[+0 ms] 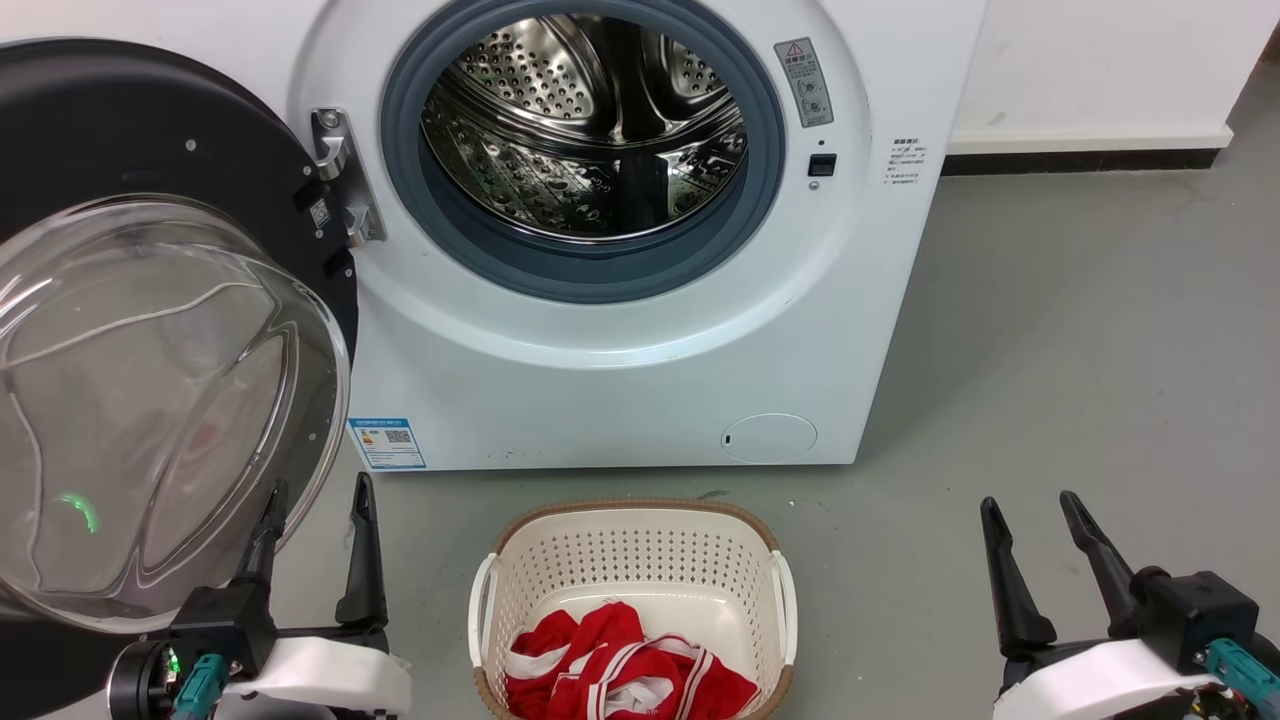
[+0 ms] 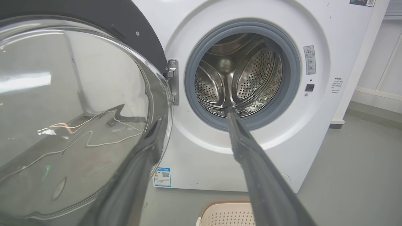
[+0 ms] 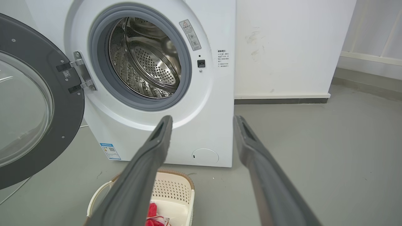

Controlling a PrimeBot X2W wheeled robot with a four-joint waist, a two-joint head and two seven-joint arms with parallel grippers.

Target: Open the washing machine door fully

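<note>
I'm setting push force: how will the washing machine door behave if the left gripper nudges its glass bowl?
Probably rigid: the washing machine door pivots on a metal hinge, so it should swing, not flex. The glass bowl looks smooth and bulging, so the left gripper may slip along it. Thick glass suggests it is fairly heavy.

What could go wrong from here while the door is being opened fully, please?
The left gripper is open with one finger beside the curved glass of the washing machine door; a push there might slip off or scrape it. The door already looks swung wide, so pushing harder may strain its hinge. A sweeping arm could knock the laundry basket nearby.
</note>
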